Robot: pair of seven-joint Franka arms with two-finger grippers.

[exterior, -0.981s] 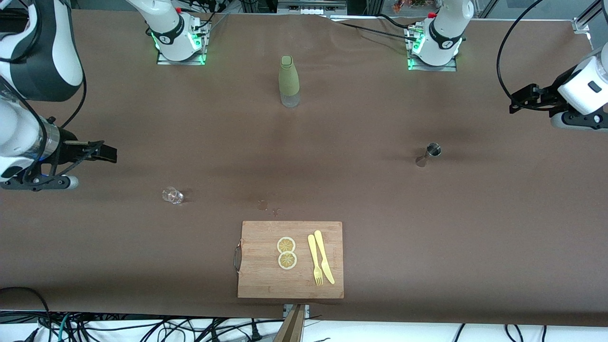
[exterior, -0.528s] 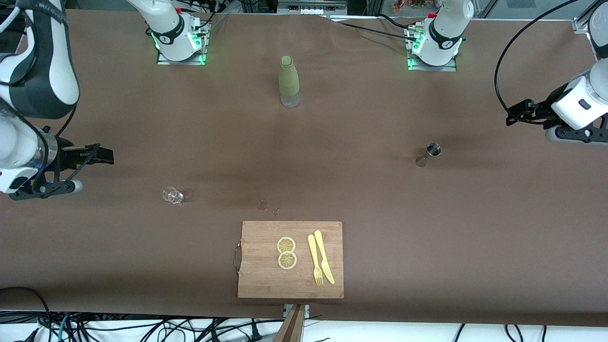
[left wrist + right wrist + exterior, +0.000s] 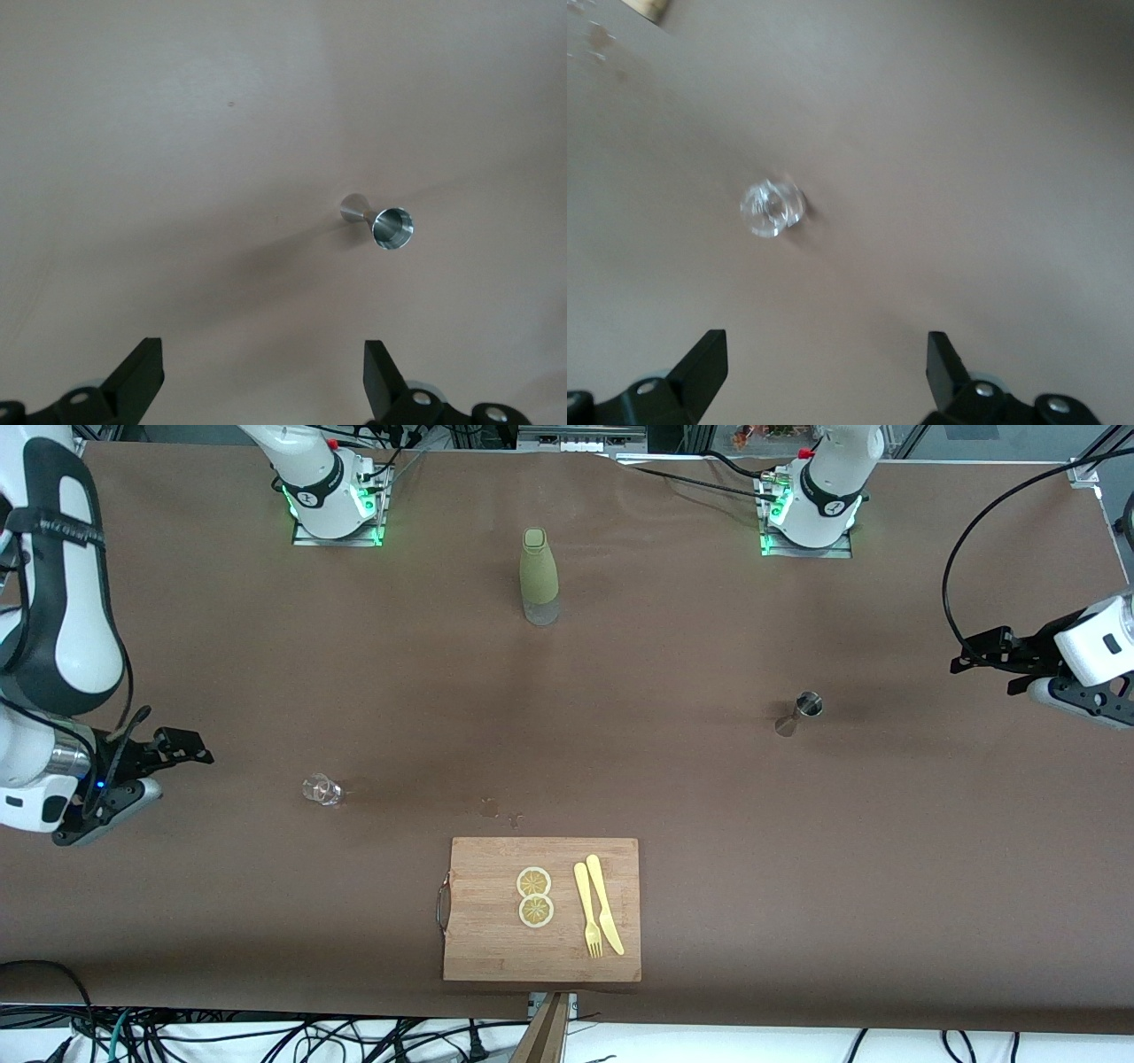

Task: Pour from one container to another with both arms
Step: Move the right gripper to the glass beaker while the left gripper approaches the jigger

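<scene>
Brown cloth covers the desk (image 3: 709,824), seen from the front camera. A green bottle (image 3: 539,576) stands up between the two arm bases. A small metal measuring cup (image 3: 804,709) stands toward the left arm's end of the desk, and a small clear glass (image 3: 322,788) sits toward the right arm's end. A wooden cutting board (image 3: 540,909) lies nearest the camera, and on it are two lemon slices (image 3: 535,896), a yellow fork (image 3: 586,911) and a yellow knife (image 3: 604,904). The left gripper (image 3: 973,648) hangs over the bare desk at the left arm's end, well apart from the metal cup. The right gripper (image 3: 188,749) hangs over the bare desk at the right arm's end, near the glass but not touching it. Next, the left wrist view shows the left gripper's fingers (image 3: 140,379) spread wide with nothing between them, and the metal measuring cup (image 3: 384,223) standing on the cloth. Last, the right wrist view shows the right gripper's fingers (image 3: 704,366) spread wide too, with nothing held, and the clear glass (image 3: 772,206) on the cloth, a little blurry.
</scene>
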